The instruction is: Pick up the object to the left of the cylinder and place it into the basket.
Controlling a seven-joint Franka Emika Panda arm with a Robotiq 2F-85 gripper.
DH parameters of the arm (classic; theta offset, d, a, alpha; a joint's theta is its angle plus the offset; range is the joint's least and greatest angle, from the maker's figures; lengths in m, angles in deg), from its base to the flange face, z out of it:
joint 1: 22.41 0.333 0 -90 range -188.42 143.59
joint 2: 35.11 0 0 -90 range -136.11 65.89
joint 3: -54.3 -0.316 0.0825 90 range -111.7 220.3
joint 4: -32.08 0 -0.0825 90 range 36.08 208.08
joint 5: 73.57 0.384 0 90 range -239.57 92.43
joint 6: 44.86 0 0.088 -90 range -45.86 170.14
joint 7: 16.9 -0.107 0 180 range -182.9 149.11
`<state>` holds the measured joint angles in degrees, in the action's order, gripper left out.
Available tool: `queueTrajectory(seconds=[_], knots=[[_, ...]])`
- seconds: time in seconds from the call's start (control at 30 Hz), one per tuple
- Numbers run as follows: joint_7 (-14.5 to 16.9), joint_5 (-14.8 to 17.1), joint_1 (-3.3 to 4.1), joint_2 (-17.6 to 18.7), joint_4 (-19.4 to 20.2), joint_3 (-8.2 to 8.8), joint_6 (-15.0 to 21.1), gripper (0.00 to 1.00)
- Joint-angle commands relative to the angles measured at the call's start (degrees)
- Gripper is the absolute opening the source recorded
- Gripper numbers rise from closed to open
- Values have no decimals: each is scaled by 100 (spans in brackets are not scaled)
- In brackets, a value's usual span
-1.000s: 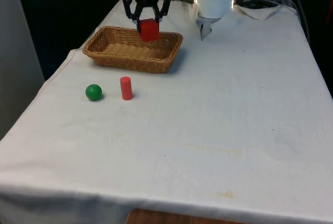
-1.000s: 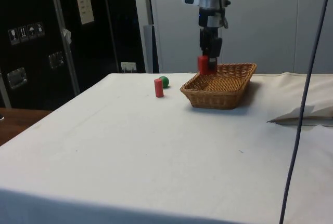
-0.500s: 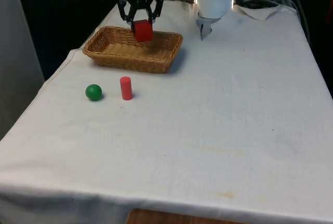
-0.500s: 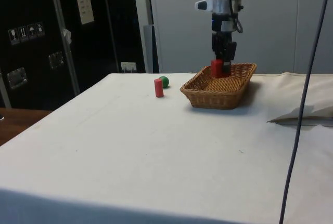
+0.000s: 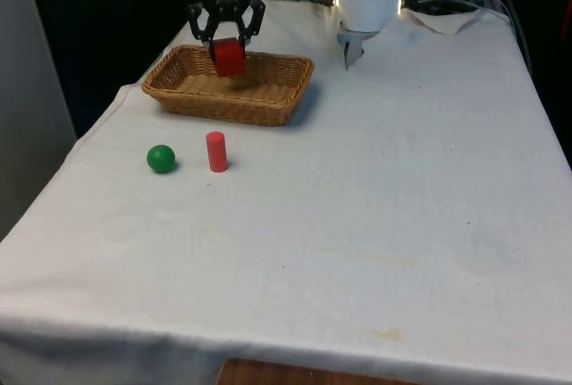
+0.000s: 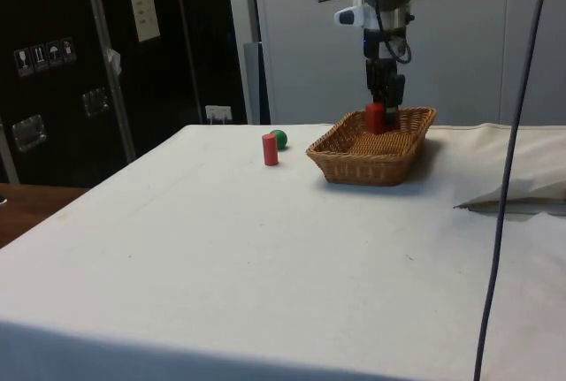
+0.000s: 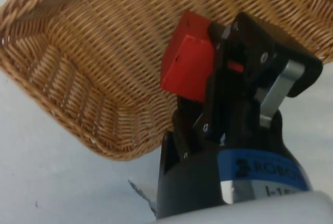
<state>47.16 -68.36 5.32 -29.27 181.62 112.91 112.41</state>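
Observation:
My gripper [image 5: 228, 51] is shut on a red cube [image 5: 229, 56], which hangs just above the inside of the wicker basket [image 5: 223, 115] at the table's far left. In the side view the red cube [image 6: 375, 118] sits low over the basket [image 6: 363, 169], level with its rim. The wrist view has the cube [image 7: 187, 65] pressed against a black finger [image 7: 239, 63], with the basket's weave [image 7: 93, 52] beneath. On the cloth in front of the basket stand a red cylinder [image 5: 215, 151] and, to its left in the front view, a green ball [image 5: 161, 158].
The cylinder [image 6: 270, 148] and ball [image 6: 279, 139] stand close together near the table's left edge in the front view. A crumpled white cloth [image 5: 447, 14] lies at the far right. A cable [image 6: 504, 178] hangs down in the side view.
The gripper has carried the red cube towards the front view's left, from the basket's right part to over its middle, and slightly lower. Cylinder and ball have not moved.

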Motion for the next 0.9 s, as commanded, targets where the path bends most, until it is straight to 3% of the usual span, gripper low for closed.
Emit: queueTrajectory(seconds=[0.0, 0.03, 0.07, 0.3, 0.33, 0.37, 0.57, 0.6, 0.63, 0.73, 0.83, 0.87], knots=[[166, 252, -57, 34, 74, -103, 92, 1], [40, 69, 0, 52, -29, 0, -6, 1], [201, 332, -57, 74, 52, -120, 80, 1], [476, 905, -57, 338, -46, -201, 69, 1], [378, 722, 6, 350, -166, -57, -80, 1], [493, 945, -57, 361, -46, -206, 69, 1], [464, 1112, -40, 521, -17, -286, 126, 1], [395, 934, 11, 498, -138, -149, -74, 1], [453, 1117, -40, 539, -17, -298, 132, 1], [407, 1163, -46, 625, -29, -338, 132, 1], [384, 1169, -29, 693, -86, -327, 86, 1], [350, 1071, 11, 699, -120, -241, -23, 1]])
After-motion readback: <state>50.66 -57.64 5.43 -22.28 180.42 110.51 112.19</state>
